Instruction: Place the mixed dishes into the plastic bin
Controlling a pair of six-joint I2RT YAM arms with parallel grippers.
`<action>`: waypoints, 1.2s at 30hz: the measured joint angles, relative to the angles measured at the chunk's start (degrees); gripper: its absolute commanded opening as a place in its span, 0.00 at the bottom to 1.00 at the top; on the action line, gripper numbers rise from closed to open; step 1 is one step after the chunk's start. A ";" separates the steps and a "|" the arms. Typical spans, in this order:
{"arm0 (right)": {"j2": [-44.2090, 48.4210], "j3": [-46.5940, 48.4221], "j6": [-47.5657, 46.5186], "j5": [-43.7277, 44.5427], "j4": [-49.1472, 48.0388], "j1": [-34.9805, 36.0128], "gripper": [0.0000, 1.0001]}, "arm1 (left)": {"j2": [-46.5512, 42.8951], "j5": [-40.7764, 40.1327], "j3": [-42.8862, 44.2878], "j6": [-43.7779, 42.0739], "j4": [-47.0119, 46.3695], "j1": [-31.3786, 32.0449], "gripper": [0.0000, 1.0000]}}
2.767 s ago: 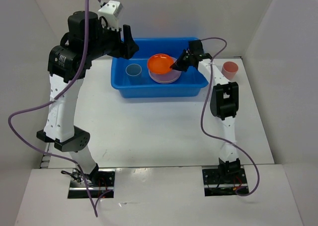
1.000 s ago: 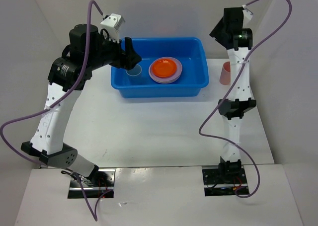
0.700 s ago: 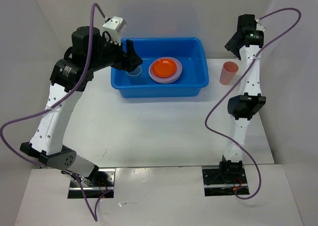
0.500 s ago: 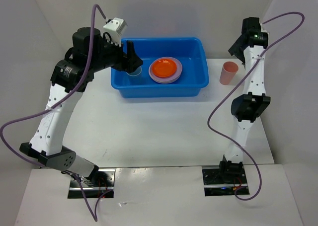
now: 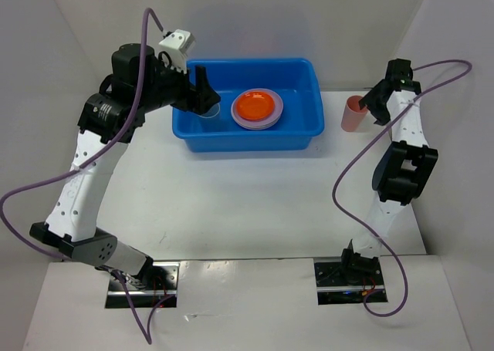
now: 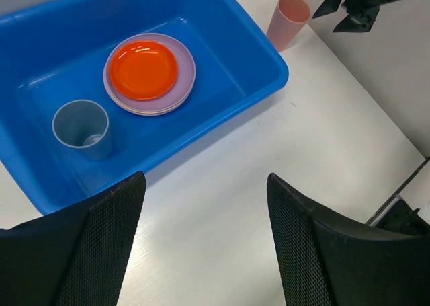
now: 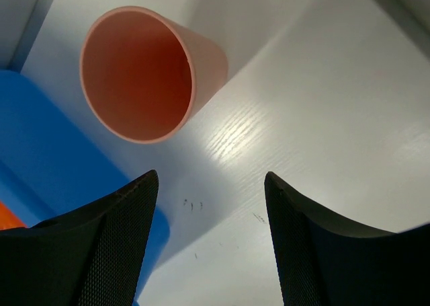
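Plates (image 6: 149,74) and blue cup (image 6: 82,128) are already in the bin (image 5: 247,141), only the pink cup (image 7: 144,70) to go, just ahead of the right claw (image 7: 209,179), which is partly open and empty.

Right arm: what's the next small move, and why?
Probably ease the right end effector forward and down until its open fingers straddle the salmon-pink cup. It stands upright on the table outside the blue bin, just ahead of the empty jaws; the plates and light-blue cup are already inside.
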State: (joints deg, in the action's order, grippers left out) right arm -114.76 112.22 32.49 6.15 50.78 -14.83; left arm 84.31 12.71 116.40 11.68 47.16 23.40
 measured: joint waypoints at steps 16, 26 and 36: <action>0.85 -9.51 5.57 -4.90 -14.73 0.00 0.70 | -1.38 -0.46 0.00 -1.18 0.35 -0.28 0.82; 0.90 -9.81 8.20 -4.00 -16.59 0.20 0.70 | -1.38 -0.98 -0.28 -1.20 0.37 -0.28 0.82; -0.07 -10.45 10.16 -2.49 -18.29 0.20 0.70 | -1.14 -1.57 -0.28 -1.20 0.39 -0.28 0.83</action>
State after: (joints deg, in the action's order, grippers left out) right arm -114.83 101.78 42.65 3.66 32.49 -14.63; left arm 83.18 11.14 116.11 10.48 47.55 23.11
